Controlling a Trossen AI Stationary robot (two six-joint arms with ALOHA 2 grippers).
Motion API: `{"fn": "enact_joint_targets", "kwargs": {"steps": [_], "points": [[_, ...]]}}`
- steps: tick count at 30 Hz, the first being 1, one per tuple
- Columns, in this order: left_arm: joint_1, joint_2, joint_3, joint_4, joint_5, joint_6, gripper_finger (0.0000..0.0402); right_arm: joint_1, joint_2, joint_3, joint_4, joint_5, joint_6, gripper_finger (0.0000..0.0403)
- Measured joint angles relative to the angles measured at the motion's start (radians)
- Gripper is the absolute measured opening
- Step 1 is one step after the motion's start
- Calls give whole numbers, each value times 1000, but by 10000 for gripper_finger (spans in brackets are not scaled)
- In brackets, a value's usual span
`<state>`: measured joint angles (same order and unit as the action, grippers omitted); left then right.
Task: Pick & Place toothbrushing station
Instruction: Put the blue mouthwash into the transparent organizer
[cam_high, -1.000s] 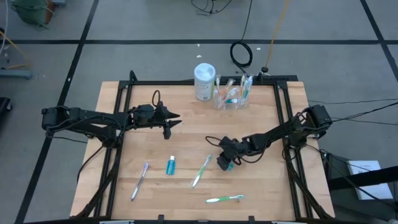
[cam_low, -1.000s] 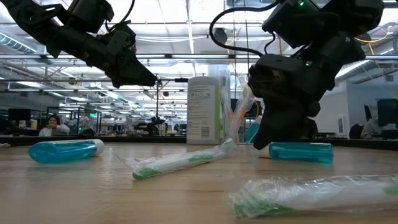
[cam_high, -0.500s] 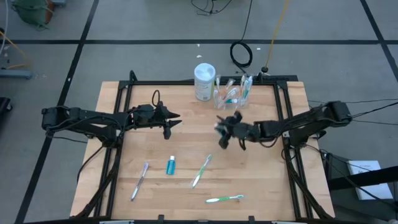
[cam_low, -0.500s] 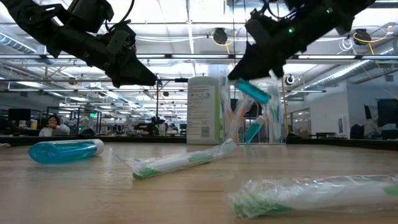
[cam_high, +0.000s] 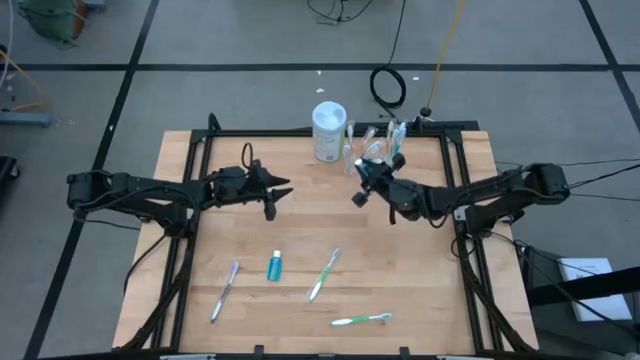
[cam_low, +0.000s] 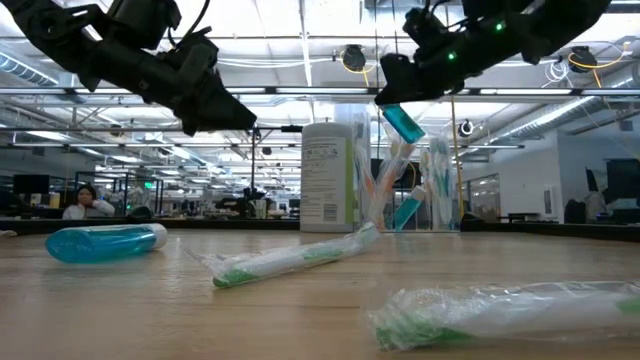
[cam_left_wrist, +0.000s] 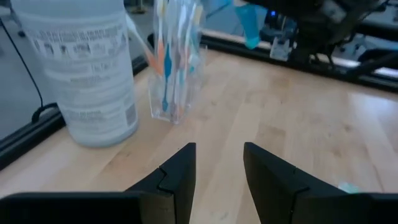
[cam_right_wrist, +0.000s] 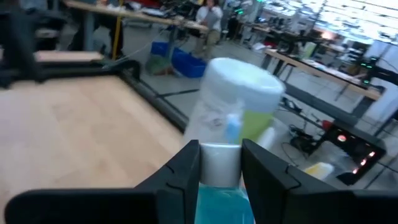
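The right pincer (cam_low: 400, 100) hangs above the back of the tabletop (cam_high: 300, 225), closed on a small teal tube (cam_low: 404, 122) whose free end tilts down toward the toothbrushing station (cam_high: 372, 155), the clear slotted holder standing at the tabletop's far edge just beside a white canister (cam_high: 328, 130) and already carrying several brushes. To do this step well, I judge the tube should be brought upright over a free slot before it descends, kept off the brush heads (cam_low: 398, 160) that stick up from the holder, and let go only once its lower end is inside, since the light holder could tip or slide if nudged sideways. The left pincer (cam_left_wrist: 217, 165) waits open and empty above the left middle of the tabletop. The canister bears a printed label (cam_left_wrist: 93, 81) of small text that is too fine to read; no brand shows on the tube or on the wrapped brushes (cam_low: 290, 260) lying nearer.
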<state>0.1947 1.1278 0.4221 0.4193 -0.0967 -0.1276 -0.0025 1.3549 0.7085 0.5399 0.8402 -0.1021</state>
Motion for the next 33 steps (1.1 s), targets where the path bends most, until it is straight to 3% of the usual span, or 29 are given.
{"fn": "enact_joint_targets", "kwargs": {"steps": [8,15,20,26,33], "points": [[0,0,0,71,0,0,138,-51,-6,-84,96,0,9,95],[0,0,0,72,0,-3,138,-81,-7,-133,309,-3,-72,95],[0,0,0,72,0,-6,138,-114,-7,-154,327,-3,-64,95],[0,0,0,72,0,-6,138,-191,32,-178,374,-104,47,95],[0,0,0,73,-1,-7,138,-277,128,-178,420,-111,170,95]]}}
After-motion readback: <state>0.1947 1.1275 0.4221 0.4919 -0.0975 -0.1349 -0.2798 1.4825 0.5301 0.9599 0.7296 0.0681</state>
